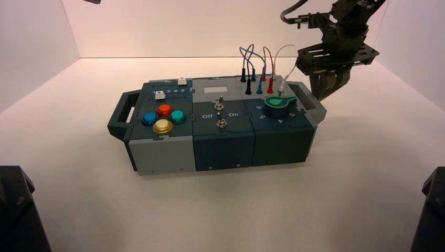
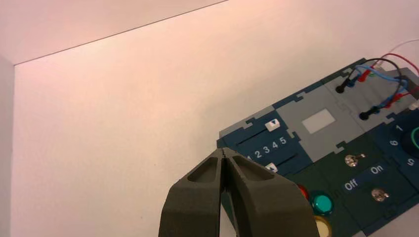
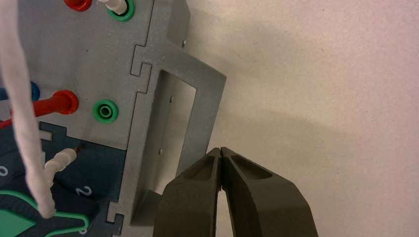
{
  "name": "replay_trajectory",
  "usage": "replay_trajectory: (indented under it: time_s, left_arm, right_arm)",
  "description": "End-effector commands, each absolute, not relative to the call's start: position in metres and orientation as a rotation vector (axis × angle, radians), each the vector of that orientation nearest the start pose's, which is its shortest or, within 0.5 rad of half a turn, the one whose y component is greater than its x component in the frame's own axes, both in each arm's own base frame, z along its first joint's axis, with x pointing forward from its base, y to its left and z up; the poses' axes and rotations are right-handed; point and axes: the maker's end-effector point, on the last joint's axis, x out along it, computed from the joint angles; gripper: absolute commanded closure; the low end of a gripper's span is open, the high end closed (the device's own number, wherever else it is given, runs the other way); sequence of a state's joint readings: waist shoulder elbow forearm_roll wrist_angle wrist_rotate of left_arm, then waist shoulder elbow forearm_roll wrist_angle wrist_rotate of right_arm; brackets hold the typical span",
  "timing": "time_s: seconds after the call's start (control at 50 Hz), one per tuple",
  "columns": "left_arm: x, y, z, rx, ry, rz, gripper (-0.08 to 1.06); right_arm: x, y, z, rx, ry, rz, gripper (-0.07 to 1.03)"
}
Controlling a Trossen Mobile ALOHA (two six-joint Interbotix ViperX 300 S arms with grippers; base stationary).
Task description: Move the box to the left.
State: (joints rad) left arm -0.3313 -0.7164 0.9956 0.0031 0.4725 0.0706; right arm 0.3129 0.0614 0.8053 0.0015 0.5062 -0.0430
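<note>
The box (image 1: 220, 142) is long, dark teal and grey, and stands mid-table with a handle at each end. It bears four coloured buttons (image 1: 163, 118) at its left, two toggle switches (image 1: 221, 102) in the middle, and a green knob (image 1: 276, 105) and plugged wires (image 1: 257, 63) at its right. My right gripper (image 1: 326, 89) is shut and empty, its tips just outside the box's right end handle (image 1: 307, 97). The right wrist view shows the gripper (image 3: 221, 150) next to that grey handle (image 3: 207, 108). My left gripper (image 2: 225, 152) is shut and empty, held high above the box's left end (image 2: 257, 148).
White walls close the table at the back and both sides. Dark arm bases stand at the front left (image 1: 18, 210) and front right (image 1: 430, 210) corners. Bare white table (image 1: 68, 121) lies to the left of the box.
</note>
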Motion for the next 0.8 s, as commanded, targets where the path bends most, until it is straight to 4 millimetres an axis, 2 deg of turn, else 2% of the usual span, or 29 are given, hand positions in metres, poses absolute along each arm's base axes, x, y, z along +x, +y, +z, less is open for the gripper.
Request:
replay_trajectory:
  time_s: [0.02,0.56,0.8]
  left_arm:
    - [0.255,-0.090,0.203,0.193,0.702,-0.351,1.01]
    - [0.256,-0.090,0.199,0.194,0.718,-0.351,1.01]
    - [0.256,-0.091,0.198,0.193,0.721,-0.350,1.00]
  right_arm:
    - [0.295,0.119,0.030,-0.280,1.320,0.348,0.99]
    - [0.288,0.167,0.030,-0.352,1.332,0.455,0.98]
    - [0.287,0.197,0.032,-0.386,1.341,0.514,0.98]
